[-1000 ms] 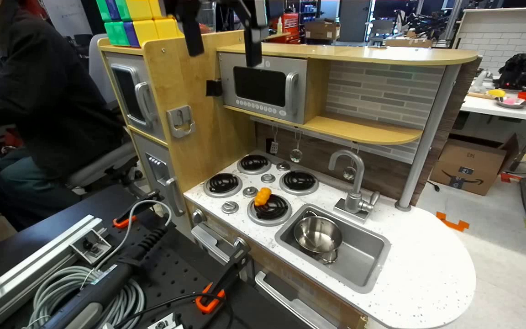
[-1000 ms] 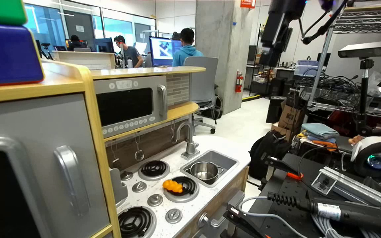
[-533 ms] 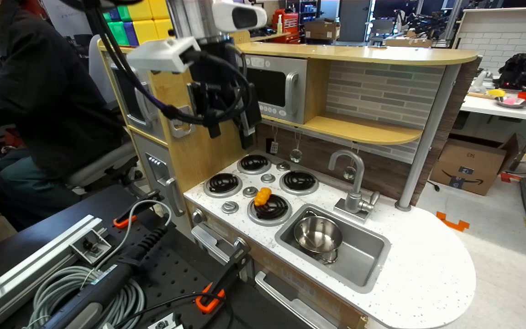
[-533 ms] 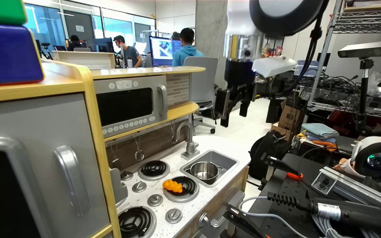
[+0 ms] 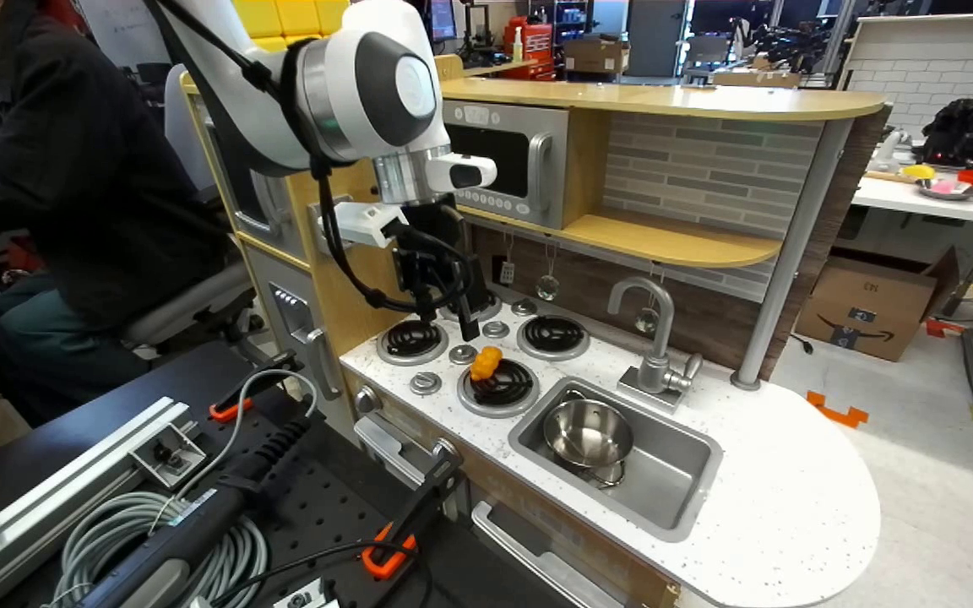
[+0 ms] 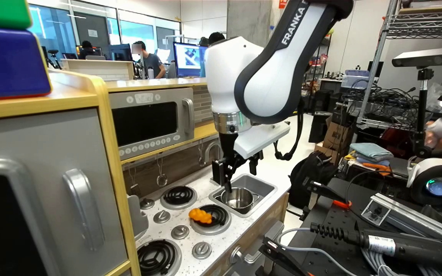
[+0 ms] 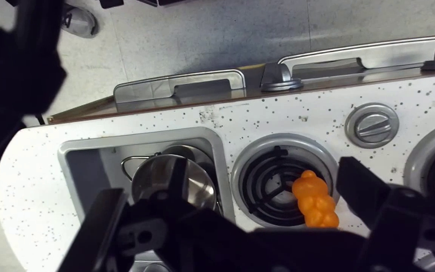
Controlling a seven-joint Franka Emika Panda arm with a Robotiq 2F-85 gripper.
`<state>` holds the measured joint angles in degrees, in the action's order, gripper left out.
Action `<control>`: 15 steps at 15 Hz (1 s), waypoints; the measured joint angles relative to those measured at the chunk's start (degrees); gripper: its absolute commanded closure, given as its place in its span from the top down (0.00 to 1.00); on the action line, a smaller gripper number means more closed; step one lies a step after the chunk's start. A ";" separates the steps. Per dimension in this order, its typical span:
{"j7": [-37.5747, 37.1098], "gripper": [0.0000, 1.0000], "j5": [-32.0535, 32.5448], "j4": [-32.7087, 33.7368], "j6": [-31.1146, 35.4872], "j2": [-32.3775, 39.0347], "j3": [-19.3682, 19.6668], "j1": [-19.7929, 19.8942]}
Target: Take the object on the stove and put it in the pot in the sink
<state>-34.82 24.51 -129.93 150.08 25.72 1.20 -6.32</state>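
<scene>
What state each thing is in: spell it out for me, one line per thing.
End effector, open, holding nothing
Orange object, resting on a burner that shows no glow, not gripped
Pot, in the sink, uncovered, nothing visible inside
Faucet, no water visible
Microwave door, shut
Gray cabinet door, shut
Monitor, screen lit
Stove knob, setting cannot be told
</scene>
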 measured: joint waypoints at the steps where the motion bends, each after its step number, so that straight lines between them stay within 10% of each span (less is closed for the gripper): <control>1: -0.19 1.00 0.00 1.22 0.00 1.39 0.09 -0.19; 7: -0.06 1.00 -0.58 2.02 1.62 2.14 1.29 -0.88; 15: -5.04 1.00 0.99 6.64 29.25 15.10 12.83 -9.91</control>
<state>-39.86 25.50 -123.29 179.33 40.83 14.03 -16.24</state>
